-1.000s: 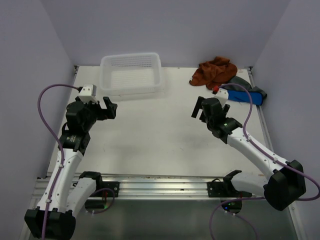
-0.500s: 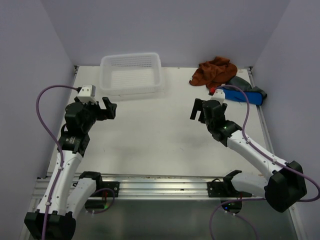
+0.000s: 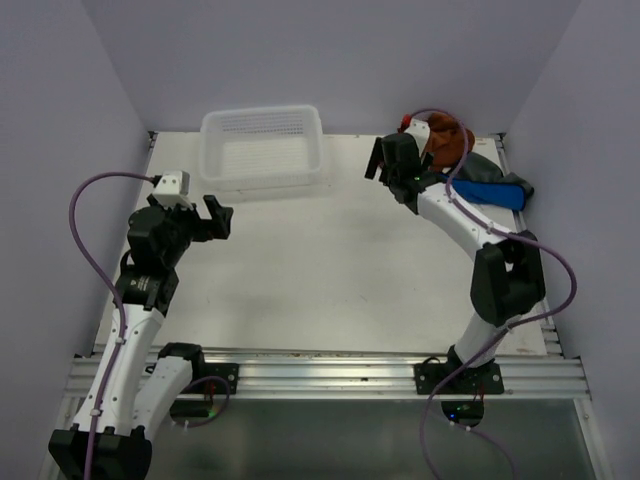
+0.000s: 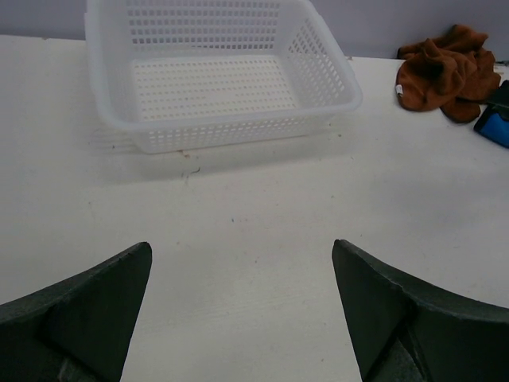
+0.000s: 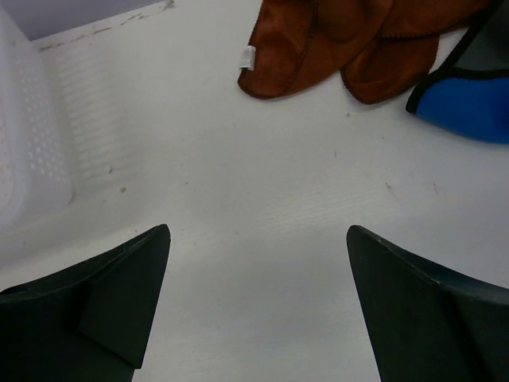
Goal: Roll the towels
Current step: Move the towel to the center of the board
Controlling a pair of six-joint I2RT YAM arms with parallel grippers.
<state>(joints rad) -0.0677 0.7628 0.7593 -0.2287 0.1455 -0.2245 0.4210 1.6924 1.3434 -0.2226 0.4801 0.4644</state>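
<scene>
White worktop point(image 3: 320, 260) lies bare across its middle, walled on the left, far and right sides. Near the left edge the left claw point(image 3: 218, 218) hovers with jaws spread wide, gripping nothing, facing the white mesh basket point(image 3: 265, 182) at the far left. The right claw point(image 3: 388, 160), equally wide and empty, hangs just left of the rust-brown towel point(image 3: 447, 140), a crumpled heap in the far right corner with no clear long axis. Just nearer, the blue towel point(image 3: 490, 192) stretches left-right toward the right wall.
</scene>
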